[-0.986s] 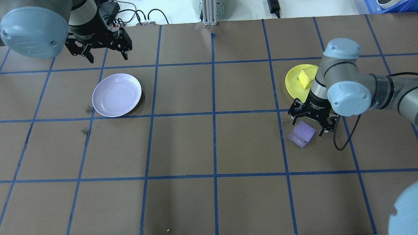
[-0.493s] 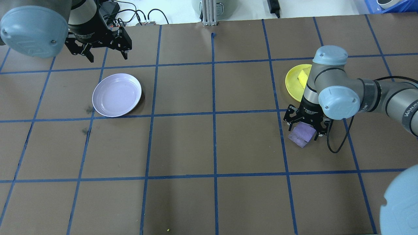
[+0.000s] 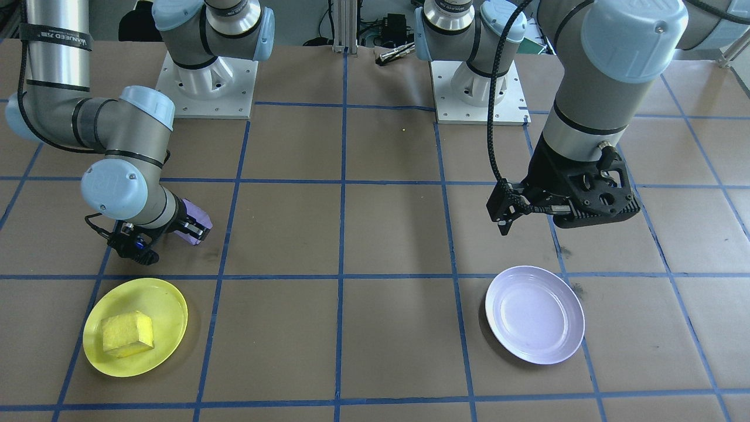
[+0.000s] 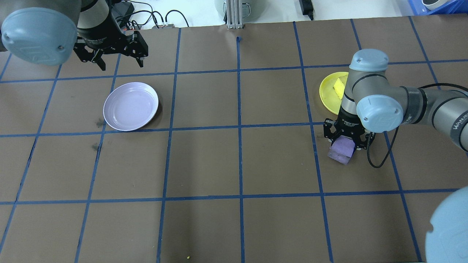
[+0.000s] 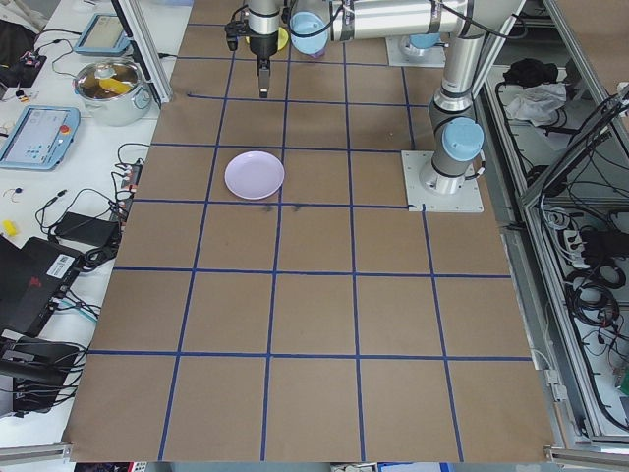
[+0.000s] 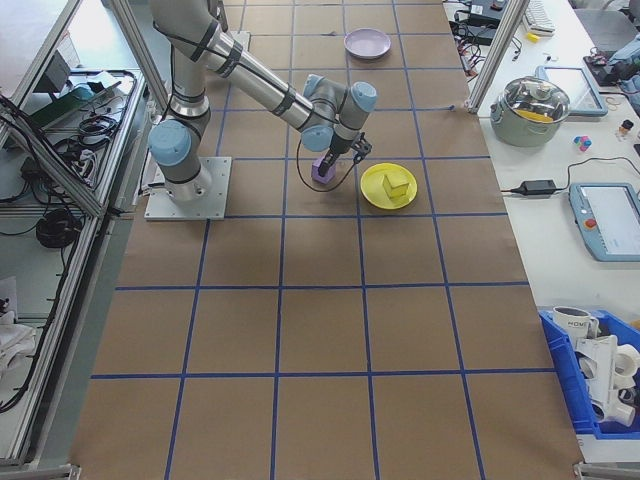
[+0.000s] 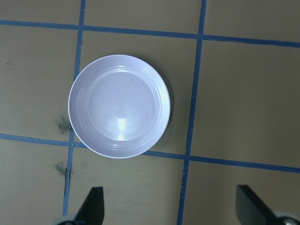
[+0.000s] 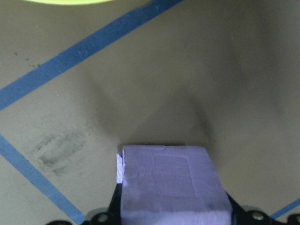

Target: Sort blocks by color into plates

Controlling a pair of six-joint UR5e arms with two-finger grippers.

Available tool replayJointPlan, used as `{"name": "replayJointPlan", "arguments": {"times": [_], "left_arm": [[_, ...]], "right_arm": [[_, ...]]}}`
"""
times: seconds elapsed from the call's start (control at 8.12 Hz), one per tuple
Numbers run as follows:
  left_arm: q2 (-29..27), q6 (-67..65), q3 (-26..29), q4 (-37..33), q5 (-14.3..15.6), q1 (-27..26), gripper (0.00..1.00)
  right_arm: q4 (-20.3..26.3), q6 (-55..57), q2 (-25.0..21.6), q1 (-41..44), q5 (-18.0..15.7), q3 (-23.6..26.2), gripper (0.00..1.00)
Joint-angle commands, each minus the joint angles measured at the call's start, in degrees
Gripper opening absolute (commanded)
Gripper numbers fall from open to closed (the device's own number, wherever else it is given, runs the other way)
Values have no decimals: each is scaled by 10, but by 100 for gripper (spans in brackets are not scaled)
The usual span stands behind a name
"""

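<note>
Brown paper crossed by blue tape lines covers the table [image 4: 204,160], and from my remote seat I see cables and a cooking pot [image 6: 538,110] along its far edge. On my screen the purple block [image 4: 342,149] is a small matte cube with a rough face, pinched between the fingers of the right gripper [image 4: 347,140] at the table surface, just beside the yellow plate [image 3: 136,326]. That glossy plate holds the yellow block [image 3: 127,334], which lies inside it slightly tilted. Well apart, the lavender plate [image 4: 131,106] sits shiny on the paper with dark smudges [image 4: 98,123] near its rim. I see the left gripper [image 4: 114,60] hanging above the table near that plate, its fingers spread wide with nothing between them. From overhead the right arm [image 4: 380,106] covers part of the yellow plate, and I cannot tell whether the purple block touches the paper.
</note>
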Motion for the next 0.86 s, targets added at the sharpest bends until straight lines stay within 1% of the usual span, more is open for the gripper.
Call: {"name": "replayJointPlan", "arguments": {"times": [0.0, 0.12, 0.25, 0.37, 0.49, 0.62, 0.74], "left_arm": [[0, -6, -2, 5, -1, 0, 100], [-1, -6, -2, 5, -1, 0, 100], [-1, -6, -2, 5, -1, 0, 100], [-2, -7, -1, 5, 0, 0, 100], [-3, -9, -3, 5, -1, 0, 100], [-3, -10, -2, 5, -1, 0, 100], [-4, -10, -3, 5, -1, 0, 100]], "right_arm": [[17, -7, -14, 29, 6, -48, 33], [23, -14, -12, 80, 7, -74, 33], [22, -14, -12, 131, 29, -91, 33], [16, -13, -11, 178, 65, -98, 33], [2, -18, 2, 218, 94, -103, 32], [-42, -24, 22, 258, 110, -119, 32], [-60, -16, 60, 298, 120, -156, 33]]}}
